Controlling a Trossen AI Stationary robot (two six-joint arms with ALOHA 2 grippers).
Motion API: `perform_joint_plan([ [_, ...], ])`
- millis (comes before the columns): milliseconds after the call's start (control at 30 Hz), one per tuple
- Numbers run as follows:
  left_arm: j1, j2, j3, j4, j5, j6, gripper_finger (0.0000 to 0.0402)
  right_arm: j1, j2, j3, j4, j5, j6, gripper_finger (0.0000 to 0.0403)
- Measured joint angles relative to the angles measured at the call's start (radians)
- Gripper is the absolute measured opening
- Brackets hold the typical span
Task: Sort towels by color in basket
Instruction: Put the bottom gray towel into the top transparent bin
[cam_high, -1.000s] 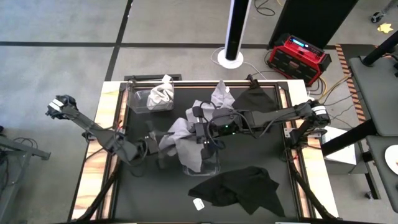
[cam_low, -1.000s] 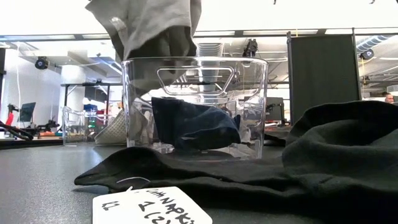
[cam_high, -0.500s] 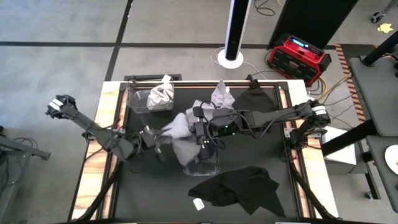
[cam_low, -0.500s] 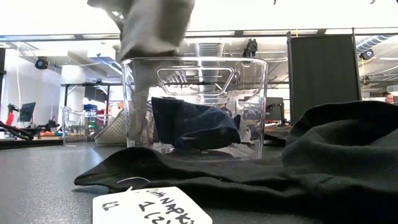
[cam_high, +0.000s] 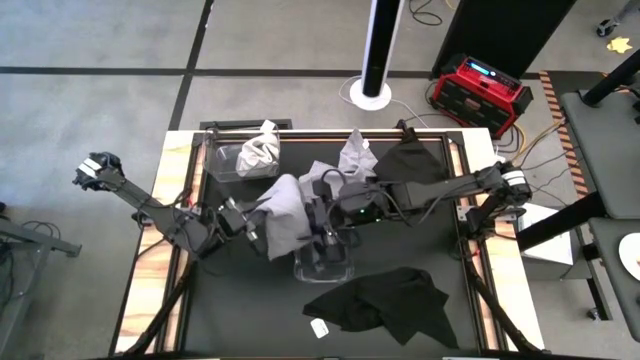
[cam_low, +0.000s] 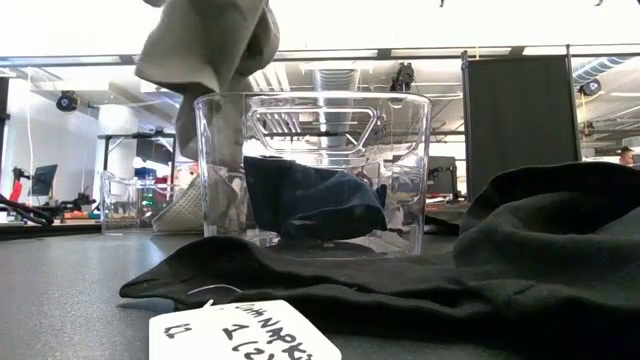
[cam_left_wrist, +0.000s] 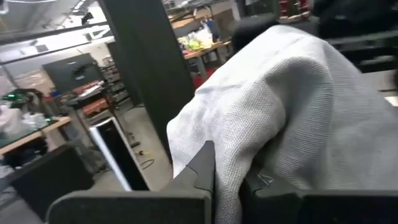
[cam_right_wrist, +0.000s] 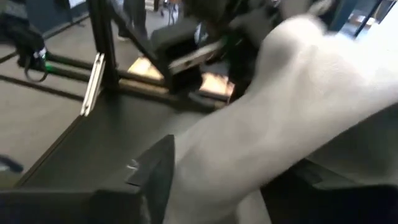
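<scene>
A light grey towel (cam_high: 281, 218) hangs in the air left of the middle clear bin (cam_high: 325, 263). My left gripper (cam_high: 240, 222) is shut on its left side. My right gripper (cam_high: 323, 222) stands open at its right side, with cloth still between the fingers (cam_right_wrist: 155, 177). A navy towel (cam_low: 312, 203) lies on the middle bin's floor. Another light towel (cam_high: 258, 150) sits in the far-left clear bin (cam_high: 222, 163). A third light towel (cam_high: 355, 152) and a black towel (cam_high: 412, 160) lie at the far side. A large black towel (cam_high: 385, 302) lies near the front. My left gripper pinches a bunched fold of the grey towel (cam_left_wrist: 235, 180) between its two fingers, coming from the table's left, about level. The towel is lifted and drapes over and beyond the fingers. Its lower part (cam_low: 205, 140) hangs beside the middle bin's left wall. My right gripper is open around the towel's right part (cam_right_wrist: 249, 149); whether a finger still touches the cloth I cannot tell.
A white tag (cam_high: 320, 327) lies at the front by the black towel. The black table top (cam_high: 230, 300) has free room at the front left. A red device (cam_high: 478, 90) and a white post (cam_high: 377, 50) stand beyond the far edge.
My left gripper has shut on the grey towel and drawn it a little toward the table's left edge. My right gripper has opened and let go. The towel now hangs over the middle bin's left wall rather than above its inside.
</scene>
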Motion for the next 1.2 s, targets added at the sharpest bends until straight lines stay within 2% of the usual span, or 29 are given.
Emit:
perform_joint_plan([
  [233, -0.004, -0.004, 0.0, -0.001, -0.007, 0.044, 0.0, 0.012, -0.001, 0.0, -0.13, 0.008, 0.073, 0.0243],
  [500, -0.089, -0.028, 0.0, -0.012, 0.055, 0.168, 0.0, 0.012, -0.024, 0.0, -0.302, 0.011, 0.12, 0.0236],
  [600, -0.146, -0.058, -0.002, -0.103, 0.181, 0.205, 0.0, 0.012, -0.038, -0.002, -0.321, 0.037, 0.125, 0.0228],
  [667, -0.173, -0.075, -0.005, -0.17, 0.293, 0.181, 0.0, 0.012, -0.047, -0.002, -0.276, 0.075, 0.1, 0.0224],
  [733, -0.185, -0.085, -0.005, -0.192, 0.326, 0.136, 0.0, 0.013, -0.05, -0.002, -0.192, 0.07, 0.042, 0.0221],
  [900, -0.183, -0.078, -0.005, -0.191, 0.219, 0.061, 0.0, 0.021, -0.007, -0.012, 0.063, -0.167, -0.065, 0.0209],
  [1067, -0.183, -0.046, -0.006, -0.201, 0.198, 0.053, 0.0, 0.019, 0.069, -0.011, 0.25, -0.165, -0.053, 0.0189],
  [1200, -0.183, -0.026, -0.006, -0.2, 0.155, 0.016, 0.0, 0.019, 0.109, -0.002, 0.257, -0.147, -0.047, 0.02],
])
